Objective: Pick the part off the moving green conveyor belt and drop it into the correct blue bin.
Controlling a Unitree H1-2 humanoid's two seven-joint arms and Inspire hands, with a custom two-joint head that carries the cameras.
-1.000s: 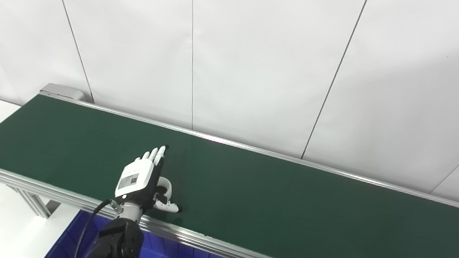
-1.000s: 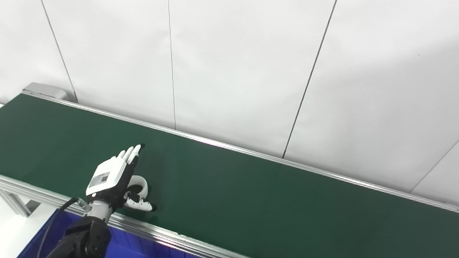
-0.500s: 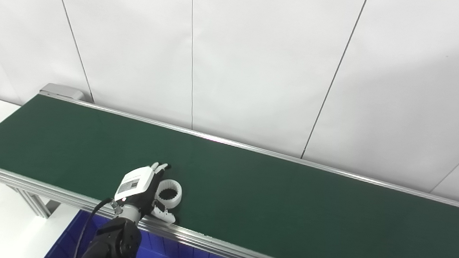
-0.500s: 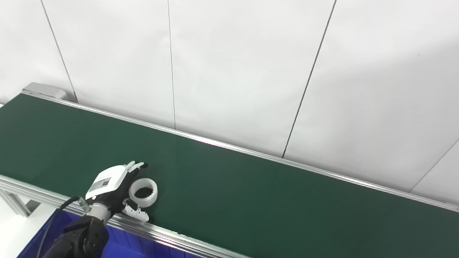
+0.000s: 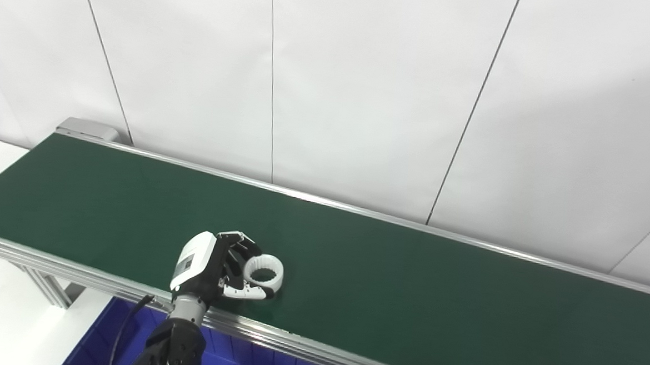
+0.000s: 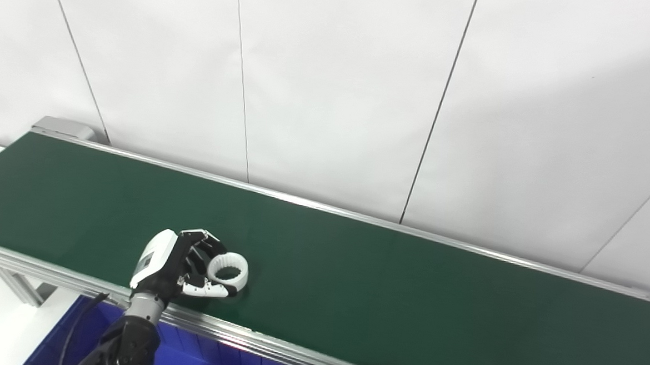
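My left hand (image 5: 209,265) curls its fingers and thumb around a white toothed plastic ring (image 5: 264,271), gripping it on the dark green conveyor belt (image 5: 408,287) near its front rail. A blue plastic bin (image 5: 237,361) sits below.
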